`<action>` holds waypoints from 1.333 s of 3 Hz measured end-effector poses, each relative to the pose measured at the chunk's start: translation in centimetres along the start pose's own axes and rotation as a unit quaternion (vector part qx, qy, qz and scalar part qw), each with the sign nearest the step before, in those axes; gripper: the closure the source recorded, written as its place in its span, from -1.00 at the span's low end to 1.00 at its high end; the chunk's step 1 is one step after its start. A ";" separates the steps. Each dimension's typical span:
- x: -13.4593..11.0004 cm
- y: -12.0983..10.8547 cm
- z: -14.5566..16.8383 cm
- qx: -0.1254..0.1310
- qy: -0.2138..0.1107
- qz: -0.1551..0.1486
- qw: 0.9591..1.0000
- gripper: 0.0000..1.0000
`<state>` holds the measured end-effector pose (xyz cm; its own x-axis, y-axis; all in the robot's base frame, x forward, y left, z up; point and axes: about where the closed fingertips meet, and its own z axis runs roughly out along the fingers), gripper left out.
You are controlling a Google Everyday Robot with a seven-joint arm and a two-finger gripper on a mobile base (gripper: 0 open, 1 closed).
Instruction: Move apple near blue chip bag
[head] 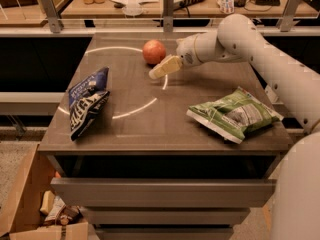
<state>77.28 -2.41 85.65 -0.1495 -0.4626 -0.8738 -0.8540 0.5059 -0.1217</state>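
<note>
Pincer: mine (156, 73), hovering over the far middle of the counter (165, 131), tip pointing left and slightly down.
Pincer state: can't tell whether it is released or clenched; nothing visibly held in it.
Pincer vs apple: tip sits just beside the apple (154, 51), on its near-right side; can't tell if they touch.
My arm (250, 41): white, comes in from the right edge, reaches left across the far part of the counter.
Apple: orange-red, round, resting on the counter at the far middle, on the white arc (134, 110) marked on the surface.
Apple vs blue chip bag: well apart; the bag is nearer the camera and to the left.
Blue chip bag (87, 101): dark blue and black, white lettering, lying flat at the left edge of the counter, long side running front to back.
Green and white snack bag (234, 115): lying flat on the near-right of the counter, well apart from my pincer and from the apple.
Counter front: drawers (160, 193) below the top.
Floor, lower left: open cardboard box (20, 204) with mixed items inside.
Background: a desk (150, 4) behind the counter, cluttered with small things too small to tell.
</note>
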 end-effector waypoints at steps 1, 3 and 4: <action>-0.9 -0.4 2.2 -0.005 -0.007 -0.002 1.000 -1.00; -1.0 -0.3 4.1 -0.023 -0.001 -0.002 1.000 -0.16; -0.9 -0.2 4.4 -0.028 0.001 -0.002 1.000 0.31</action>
<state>79.82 1.13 84.41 -0.1468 -0.4660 -0.8726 -0.8810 0.4627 -0.0989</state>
